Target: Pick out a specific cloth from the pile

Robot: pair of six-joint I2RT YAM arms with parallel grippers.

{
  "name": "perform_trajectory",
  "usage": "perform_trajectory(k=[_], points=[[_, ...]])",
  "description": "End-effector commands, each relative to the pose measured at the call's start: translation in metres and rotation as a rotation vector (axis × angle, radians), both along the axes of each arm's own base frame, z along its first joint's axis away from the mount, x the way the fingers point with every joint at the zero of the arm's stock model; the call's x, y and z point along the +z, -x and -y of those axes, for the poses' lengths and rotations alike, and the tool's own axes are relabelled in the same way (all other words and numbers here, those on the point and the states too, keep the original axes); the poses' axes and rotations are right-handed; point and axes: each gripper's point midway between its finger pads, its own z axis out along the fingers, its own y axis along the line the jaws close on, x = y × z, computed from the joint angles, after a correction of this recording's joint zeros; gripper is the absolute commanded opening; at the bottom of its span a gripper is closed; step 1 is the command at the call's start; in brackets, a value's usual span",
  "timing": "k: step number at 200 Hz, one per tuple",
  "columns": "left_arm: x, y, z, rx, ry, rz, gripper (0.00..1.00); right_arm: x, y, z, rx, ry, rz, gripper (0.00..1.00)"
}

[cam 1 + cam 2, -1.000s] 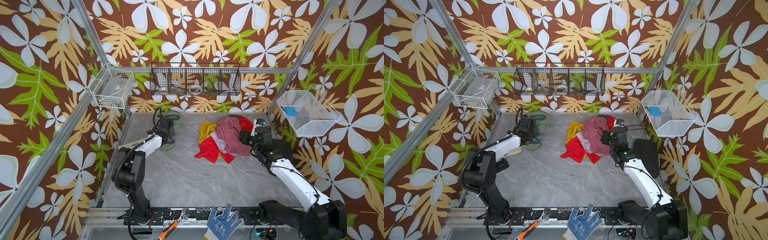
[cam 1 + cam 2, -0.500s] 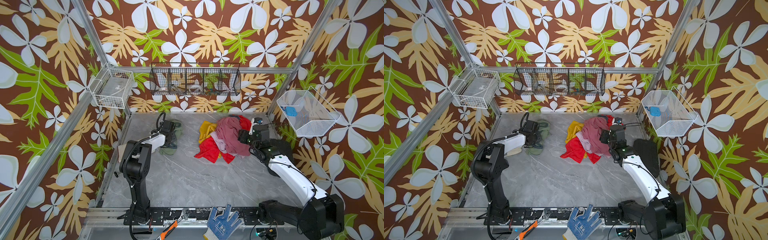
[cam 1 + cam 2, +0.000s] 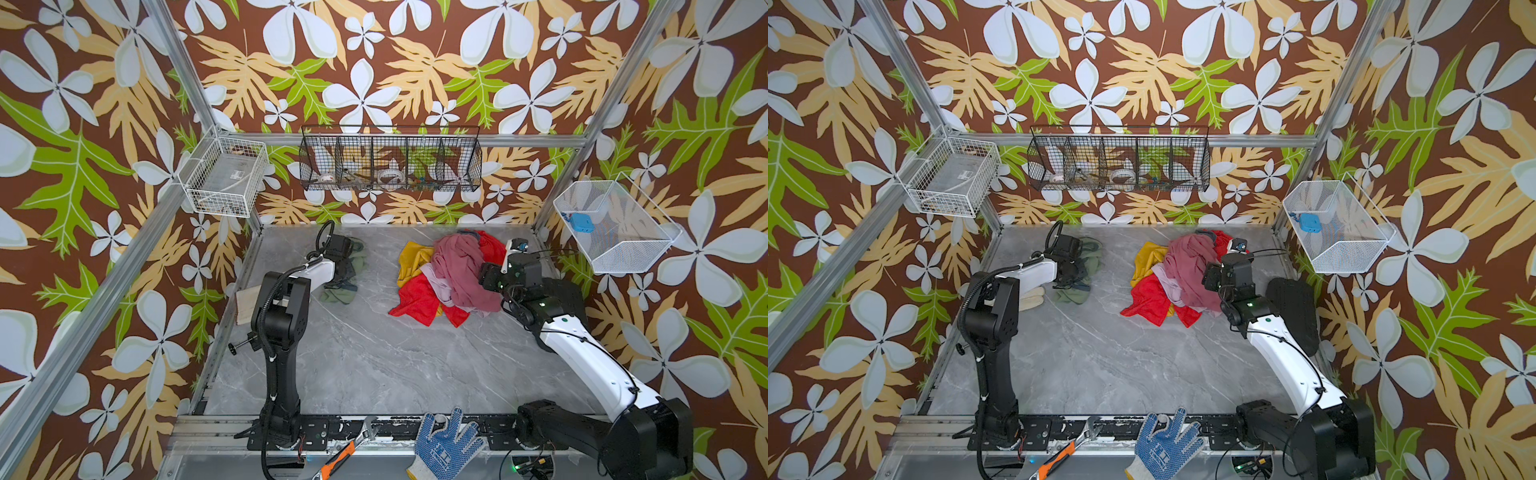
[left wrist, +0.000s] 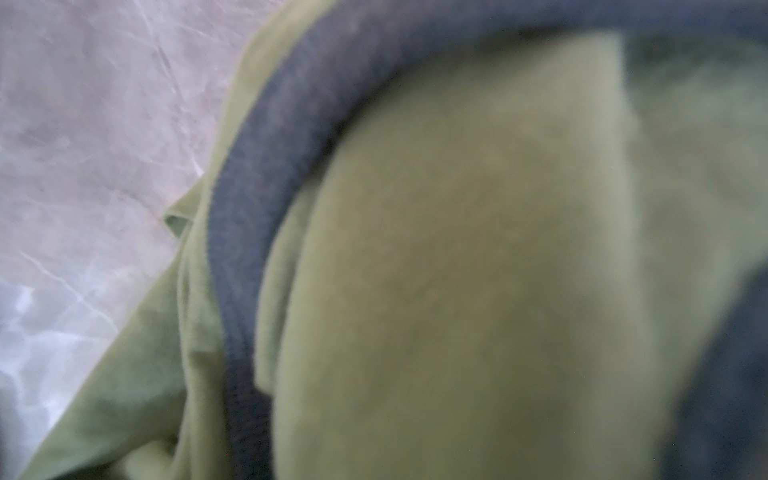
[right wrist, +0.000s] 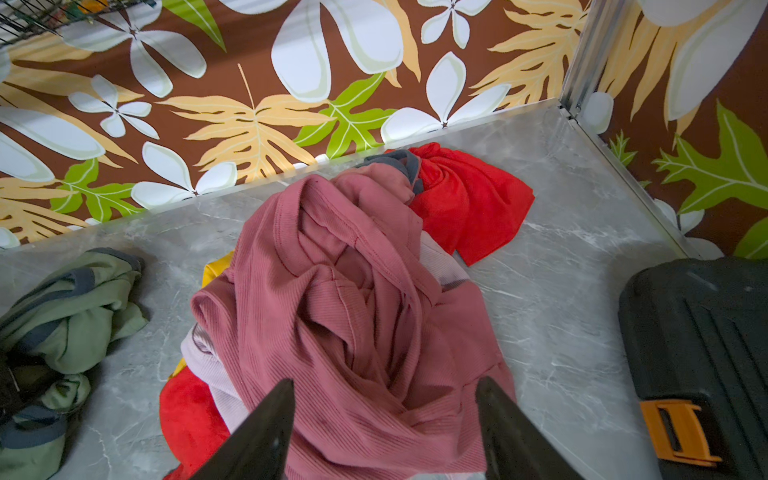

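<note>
Both top views show the cloth (image 3: 338, 293) (image 3: 1073, 293) crumpled on the surface (image 3: 374, 353) at the left, well apart from the pile (image 3: 453, 274) (image 3: 1183, 270); the left arm's wrist sits right over it and hides the left jaws, so I cannot tell whether they are parted or clamped on fabric; the left wrist view gives only blurred olive fabric with a dark trim band; the right jaws stand wide apart over the pile's pink garment, gripping nothing.
</note>
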Motion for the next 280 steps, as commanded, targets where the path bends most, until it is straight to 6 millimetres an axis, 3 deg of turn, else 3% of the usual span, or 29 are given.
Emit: perform_trajectory(k=[1, 38, 74, 95, 117, 127, 135, 221, 280], points=[[-0.021, 0.023, -0.008, 0.009, -0.021, -0.115, 0.37, -0.001, 0.002, 0.005, -0.013, 0.031, -0.008, 0.7], [-0.01, 0.017, -0.007, -0.003, -0.021, -0.075, 0.53, -0.006, 0.004, 0.008, -0.007, 0.08, -0.025, 0.7], [-0.006, 0.017, -0.006, -0.003, -0.013, -0.067, 0.58, -0.01, 0.008, 0.015, -0.01, 0.144, -0.038, 0.71], [-0.004, 0.019, -0.009, 0.009, -0.024, -0.067, 0.7, -0.01, 0.012, 0.023, -0.019, 0.163, -0.035, 0.72], [0.004, 0.02, -0.01, 0.02, -0.019, -0.047, 0.73, -0.01, 0.017, 0.032, -0.04, 0.164, -0.026, 0.73], [0.009, 0.02, -0.009, 0.024, -0.008, -0.033, 0.77, -0.01, 0.018, 0.033, -0.04, 0.169, -0.018, 0.73], [0.014, 0.02, -0.008, 0.024, 0.002, -0.021, 0.91, -0.009, 0.019, 0.032, -0.036, 0.17, -0.01, 0.73], [0.064, 0.021, 0.012, 0.028, 0.183, 0.139, 1.0, -0.013, 0.025, 0.025, 0.064, 0.241, 0.042, 0.74], [0.083, 0.033, 0.023, 0.016, 0.157, 0.189, 1.0, -0.019, 0.03, 0.023, 0.106, 0.278, 0.075, 0.75]])
